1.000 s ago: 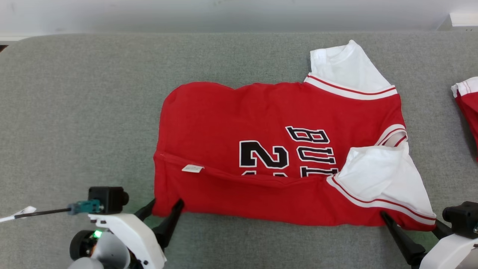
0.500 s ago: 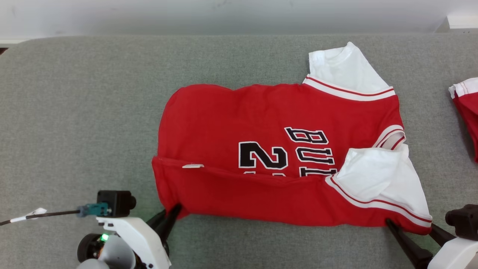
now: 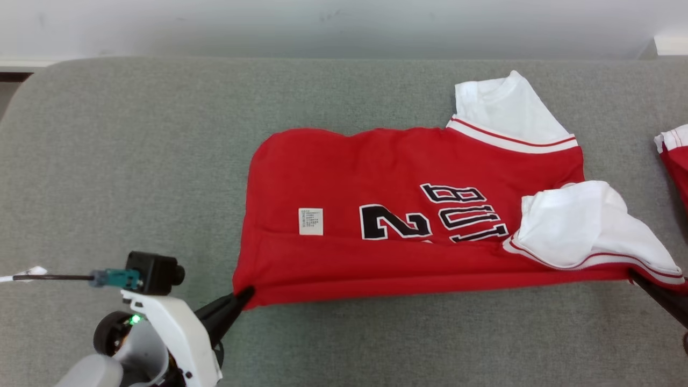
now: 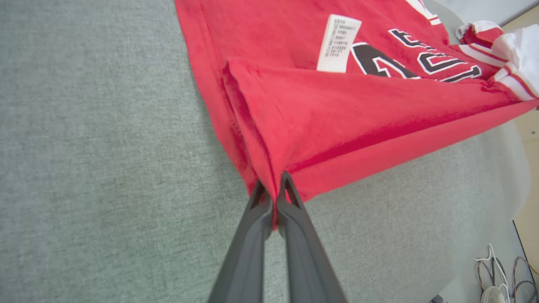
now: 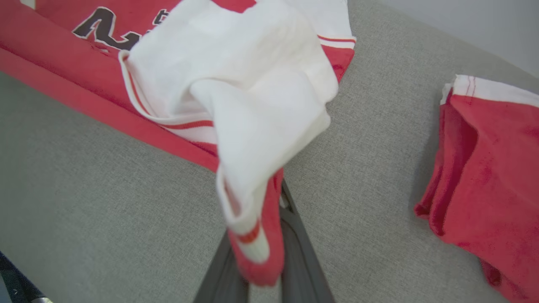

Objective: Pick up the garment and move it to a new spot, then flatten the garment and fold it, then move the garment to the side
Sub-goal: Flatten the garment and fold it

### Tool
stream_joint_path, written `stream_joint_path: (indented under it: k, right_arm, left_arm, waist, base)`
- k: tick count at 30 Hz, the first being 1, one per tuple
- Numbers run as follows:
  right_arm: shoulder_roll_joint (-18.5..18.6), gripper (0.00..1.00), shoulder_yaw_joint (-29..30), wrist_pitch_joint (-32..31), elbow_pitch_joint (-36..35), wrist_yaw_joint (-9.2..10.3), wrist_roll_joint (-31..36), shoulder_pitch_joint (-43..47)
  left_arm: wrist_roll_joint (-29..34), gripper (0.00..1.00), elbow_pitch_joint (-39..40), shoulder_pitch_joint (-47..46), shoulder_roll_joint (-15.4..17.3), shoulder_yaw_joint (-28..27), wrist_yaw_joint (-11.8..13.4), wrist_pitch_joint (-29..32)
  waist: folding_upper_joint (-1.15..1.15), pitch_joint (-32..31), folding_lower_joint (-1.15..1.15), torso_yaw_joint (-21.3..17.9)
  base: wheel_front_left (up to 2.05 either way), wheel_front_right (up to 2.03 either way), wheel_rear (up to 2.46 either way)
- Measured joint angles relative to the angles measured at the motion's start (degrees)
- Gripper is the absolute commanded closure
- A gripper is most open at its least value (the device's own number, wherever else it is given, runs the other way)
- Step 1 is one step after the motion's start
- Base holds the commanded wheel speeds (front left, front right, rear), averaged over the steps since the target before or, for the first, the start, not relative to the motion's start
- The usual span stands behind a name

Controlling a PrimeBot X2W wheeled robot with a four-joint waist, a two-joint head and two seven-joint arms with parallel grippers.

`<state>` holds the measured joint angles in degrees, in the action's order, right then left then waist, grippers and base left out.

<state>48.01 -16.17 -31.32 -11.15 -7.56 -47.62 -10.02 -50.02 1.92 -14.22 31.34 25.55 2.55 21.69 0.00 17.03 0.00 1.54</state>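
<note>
Left hand [image 4: 273, 185] is clamped on the near-left hem corner of the shirt [image 3: 408, 172], fingers pressed together with red cloth pinched between them. Right hand [image 3: 637, 277] is clamped on the near-right corner, where the red side hem meets the white sleeve trim; in the right wrist view the cloth hangs over its fingers.

A second ago both hands had their fingers apart, straddling those corners with the edge flat. Half a second ago the left was closing. Now both grips are made and the near edge is raised off the table [image 3: 134, 161], pulled taut in a straight line between the two hands. The head camera has also shifted a little, so part of the move in the picture is not the shirt's.

My read: the grasp is done and the lift of the shirt by its near edge is starting.

Shirt lies sideways mid-table, slightly right of centre, collar end to the right. Red body, black-and-white number and letters partly covered by the raised flap. White label [image 3: 310, 221] faces up now, earlier it was edge-on. Near sleeve [image 3: 575, 226] is bunched and lifted; far sleeve [image 3: 505, 107] lies flat. Another red garment [image 5: 488, 160] sits apart at the right.
</note>
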Motion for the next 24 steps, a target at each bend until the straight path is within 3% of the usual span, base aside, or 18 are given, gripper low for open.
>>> stream_joint_path:
  k: [1,6,9,14,15,16,17,18,24]
  right_arm:
    - [3.8,1.00,-1.0,-2.4,-2.5,0.00,-3.0,-0.4]
    - [11.9,1.00,-2.0,-6.5,-6.5,0.00,-9.5,1.9]
    - [13.1,1.00,-1.7,-6.4,-7.3,0.00,-12.6,6.1]
    - [12.2,1.00,-2.4,-3.7,-5.8,0.00,-13.3,13.7]
    - [11.6,0.73,-2.6,-3.0,-5.1,0.00,-12.7,14.6]
    - [10.8,0.00,-2.6,-2.3,-4.2,0.00,-12.4,15.2]
    - [9.9,0.00,-2.6,-1.8,-3.0,0.00,-12.0,15.6]
    - [9.1,0.00,-2.6,-1.3,-2.1,0.00,-11.4,16.1]
    - [7.3,0.00,3.0,0.0,0.5,0.00,-10.4,16.8]
  left_arm:
    - [-0.7,1.00,1.9,0.3,0.8,-0.3,0.0,1.1]
    - [-1.6,1.00,7.3,5.5,1.8,0.9,0.6,2.2]
    - [-1.9,1.00,9.6,9.8,1.8,1.5,1.6,1.5]
    - [-2.2,1.00,10.2,15.3,2.3,2.3,2.5,0.9]
    - [-2.1,1.00,10.0,15.7,2.8,2.4,2.8,0.9]
    - [-1.7,1.00,9.7,16.0,3.2,2.3,3.1,0.8]
    - [-1.4,0.75,9.4,16.2,3.5,2.2,3.6,0.3]
    - [-1.3,0.00,9.2,16.4,3.7,2.1,3.6,0.2]
    - [-1.4,0.00,11.5,18.5,4.1,0.7,4.6,-1.6]
  waist:
    - [0.00,-0.7,0.00,0.4]
    - [0.00,-1.6,0.00,1.0]
    - [0.00,-1.5,0.00,1.0]
    - [0.00,-1.1,0.00,0.9]
    - [0.00,-1.1,0.00,0.9]
    - [0.00,-1.1,0.00,0.9]
    - [0.00,-1.0,0.00,0.9]
    - [0.00,-1.0,0.00,0.9]
    - [0.00,-1.1,0.00,0.3]
  base:
    - [0.00,0.00,0.00]
    - [0.00,0.00,0.00]
    - [0.00,0.00,0.00]
    - [0.00,0.00,0.00]
    - [0.00,0.00,0.00]
    - [0.00,0.00,0.00]
    - [0.00,0.00,0.00]
    - [0.00,0.00,0.00]
    - [0.00,0.00,0.00]
